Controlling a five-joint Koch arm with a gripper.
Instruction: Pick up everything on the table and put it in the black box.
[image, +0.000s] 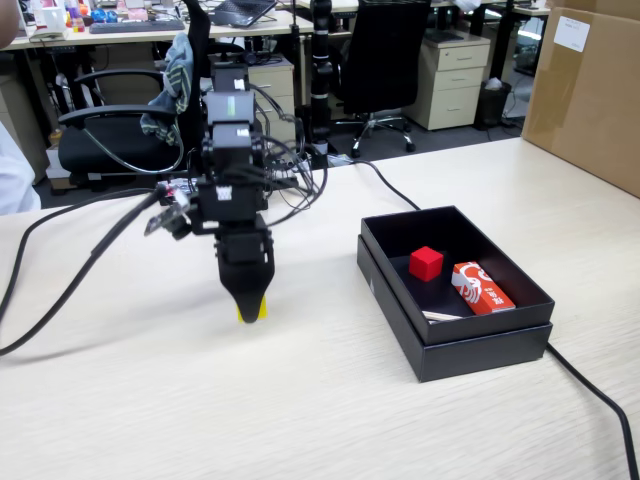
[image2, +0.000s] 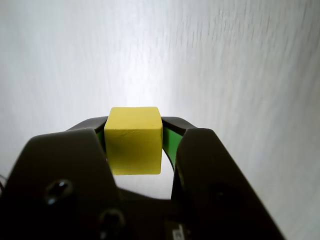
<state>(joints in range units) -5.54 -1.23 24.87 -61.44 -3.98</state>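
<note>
A small bright yellow cube (image2: 134, 140) sits squeezed between the two black jaws of my gripper (image2: 134, 131), which is shut on it. In the fixed view the gripper (image: 249, 305) points straight down at the pale wood-grain table (image: 200, 400), and only slivers of the yellow cube (image: 252, 312) show beside its tips, at or just above the tabletop. The shallow black box (image: 480, 345) stands to the right of the arm, well apart from it.
Inside the box lie a red cube (image: 426, 263) and a red-and-white packet (image: 482, 287). A black cable (image: 590, 395) runs from the box's right side to the table's front edge. Another thick cable (image: 70, 285) curves on the left. A big brown carton (image: 590, 90) stands at the back right.
</note>
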